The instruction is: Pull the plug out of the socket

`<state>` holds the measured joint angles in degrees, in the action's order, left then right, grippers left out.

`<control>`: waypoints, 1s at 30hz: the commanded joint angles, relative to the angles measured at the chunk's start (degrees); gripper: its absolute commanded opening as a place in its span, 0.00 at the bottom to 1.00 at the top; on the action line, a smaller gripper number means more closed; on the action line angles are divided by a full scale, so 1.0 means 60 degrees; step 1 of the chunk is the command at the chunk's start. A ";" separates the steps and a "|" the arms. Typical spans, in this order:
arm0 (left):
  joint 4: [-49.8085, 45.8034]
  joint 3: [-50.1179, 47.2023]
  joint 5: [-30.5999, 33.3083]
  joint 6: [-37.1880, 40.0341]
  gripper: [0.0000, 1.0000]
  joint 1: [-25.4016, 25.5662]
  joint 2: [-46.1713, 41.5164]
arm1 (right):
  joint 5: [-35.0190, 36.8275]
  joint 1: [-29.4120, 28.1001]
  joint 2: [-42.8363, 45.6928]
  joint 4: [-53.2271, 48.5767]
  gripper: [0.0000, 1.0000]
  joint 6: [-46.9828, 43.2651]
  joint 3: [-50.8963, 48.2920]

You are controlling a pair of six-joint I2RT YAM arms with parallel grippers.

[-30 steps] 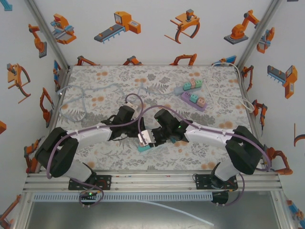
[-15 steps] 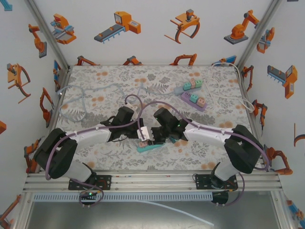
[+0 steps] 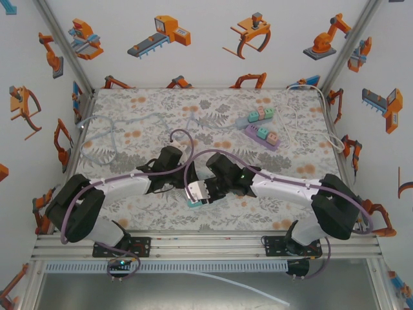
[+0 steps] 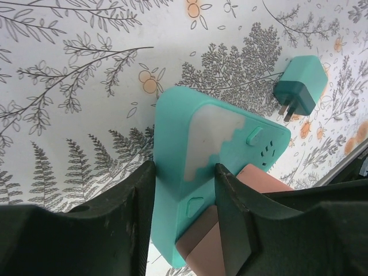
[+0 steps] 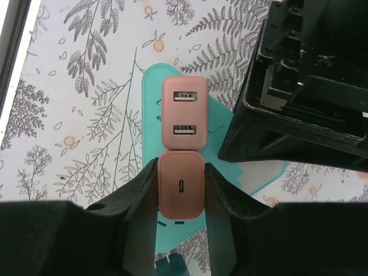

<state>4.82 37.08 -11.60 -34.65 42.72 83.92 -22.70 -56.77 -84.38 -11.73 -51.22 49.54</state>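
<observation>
Right wrist, hand (image 5: 180,172) pinching rounded pink plug (image 5: 180,192) (smooth), teal socket (image 5: 150,106)

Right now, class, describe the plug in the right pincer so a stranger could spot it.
On the floral table, near its front edge, lies a teal power strip. Two pink plugs sit on it, touching, and the right pincer clamps one. That single-port plug shows one oval port; the twin-port plug beside it shows two rectangular ones.
</observation>
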 commanded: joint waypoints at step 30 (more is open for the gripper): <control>-0.3156 -0.0177 0.2700 0.1132 0.43 0.0344 0.0527 | -0.0687 -0.0176 0.1042 -0.0670 0.22 0.1560 0.1220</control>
<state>1.93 39.77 -5.06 -33.56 45.47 83.99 -25.87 -57.21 -80.84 -17.28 -44.49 54.92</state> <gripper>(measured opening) 0.429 0.337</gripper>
